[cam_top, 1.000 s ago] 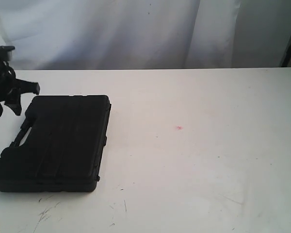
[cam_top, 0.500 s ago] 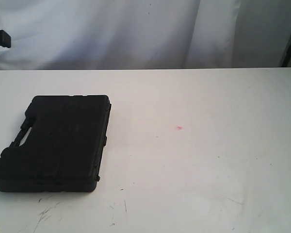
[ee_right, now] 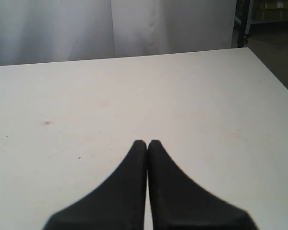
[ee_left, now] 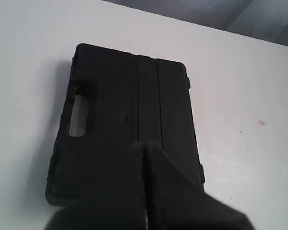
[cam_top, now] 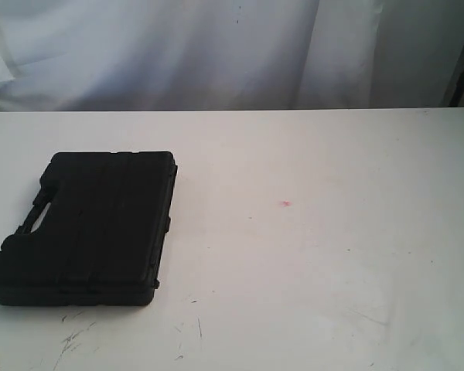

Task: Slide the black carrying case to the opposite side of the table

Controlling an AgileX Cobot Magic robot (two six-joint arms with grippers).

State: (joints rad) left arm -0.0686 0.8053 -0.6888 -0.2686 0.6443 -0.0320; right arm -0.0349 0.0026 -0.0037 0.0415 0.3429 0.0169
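The black carrying case lies flat on the white table at its left side, its handle cut-out facing the left edge. Neither arm shows in the exterior view. In the left wrist view the case fills the middle, and my left gripper hangs above it, shut and empty, apart from the lid. My right gripper is shut with nothing in it, over bare table far from the case.
A small pink mark sits near the table's middle. Dark scuffs lie in front of the case. White drapes hang behind the table. The table's right edge drops to a dark floor.
The left arm, beside the case's far left corner a second ago, has drawn back out of the exterior view. The case has not moved.
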